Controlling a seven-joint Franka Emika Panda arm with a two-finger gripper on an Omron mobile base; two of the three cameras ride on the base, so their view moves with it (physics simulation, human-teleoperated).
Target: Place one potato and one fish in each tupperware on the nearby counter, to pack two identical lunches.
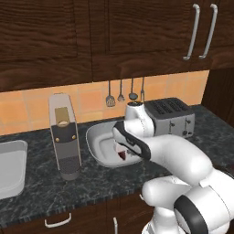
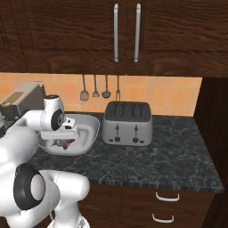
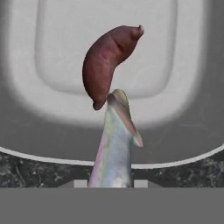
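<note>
On the far left of the left base view a light-grey tupperware lies on the dark marbled counter, next to a tall grey appliance standing upright. Just right of that sits a second tupperware, and the arm is bent down over it, presumably because this tray is the one being filled. In the hand view the gripper is clamped on a slim silvery fish, whose tail juts forward past the finger tips and over the tray's near rim, so the fish is carried rather than resting. Ahead of its tail a reddish-brown, curved potato already lies on the tray floor; it looks more like a sweet potato. The fish is held above that tray probably to be let go beside the potato. To the right, a four-slot toaster stands clear of the tray, with utensils hanging on the wall behind.
</note>
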